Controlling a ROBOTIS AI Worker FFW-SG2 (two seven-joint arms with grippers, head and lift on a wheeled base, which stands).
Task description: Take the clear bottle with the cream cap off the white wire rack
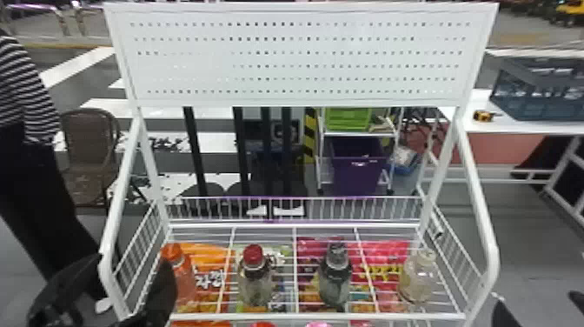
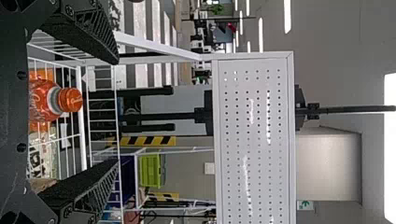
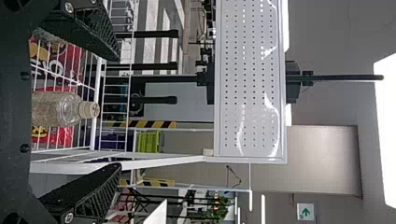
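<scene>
Clear and cream-capped, stood upright on the white wire rack [image 1: 304,317], between four and five o'clock in the head view: the clear bottle with the cream cap [image 1: 417,280]. Showed pale beige low inside, label or contents hard to tell apart. Counted along the same tier a grey bottle [image 1: 335,278] at five, a red-capped bottle [image 1: 256,282] between six and seven, and an orange bottle [image 1: 183,278] between seven and eight. Made out bright snack packets [image 1: 384,261] beneath the wire, orange toward seven and pink toward five.

Found the right gripper [image 1: 535,299] at four o'clock, fingers wide apart and gripping nothing, outside the rack's side. Found the left gripper [image 1: 132,263] at eight, likewise spread wide and empty, near the orange bottle.

Noticed a white perforated board [image 1: 195,99] at twelve. Saw past the rack a lime-green crate [image 1: 347,119] between one and two, above a purple bin [image 1: 356,174] at three. Spotted a blue-grey crate [image 1: 539,98] on a white table [image 1: 471,125] between two and three, and a brown chair [image 1: 89,139] at nine, on grey floor.
</scene>
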